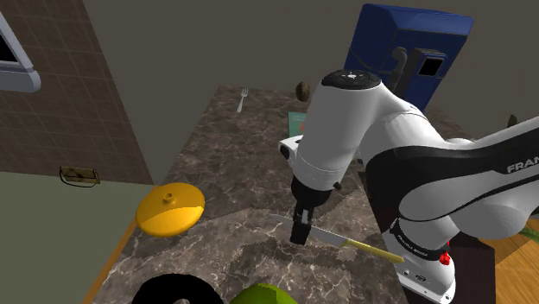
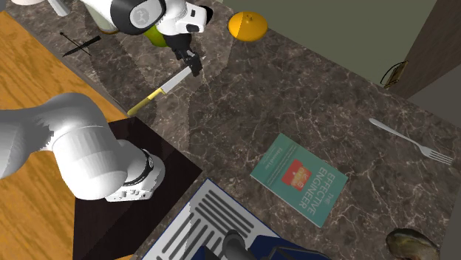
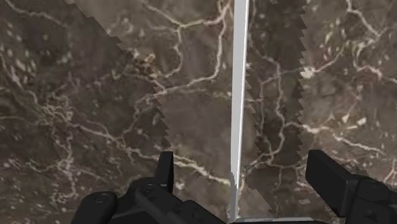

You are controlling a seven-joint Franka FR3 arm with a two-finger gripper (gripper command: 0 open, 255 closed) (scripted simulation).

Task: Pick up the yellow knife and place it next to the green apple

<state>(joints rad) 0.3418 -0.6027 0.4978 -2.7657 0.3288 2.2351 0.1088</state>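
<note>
Black two-finger gripper (image 3: pixel 242 162) gapes wide, holding nothing, astride the slim grey-bladed, yellow-handled knife (image 3: pixel 238 95); veined dark marble countertop (image 3: pixel 76 95) lies open either side.

knife (image 1: pixel 347 241) on counter (image 1: pixel 229 168) — under hand (image 1: pixel 300 238)

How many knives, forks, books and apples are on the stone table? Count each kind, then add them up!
Knives: 1, the yellow-handled knife
Forks: 1, the fork
Books: 1, the teal book
Apples: 1, the green apple
Total: 4
</note>
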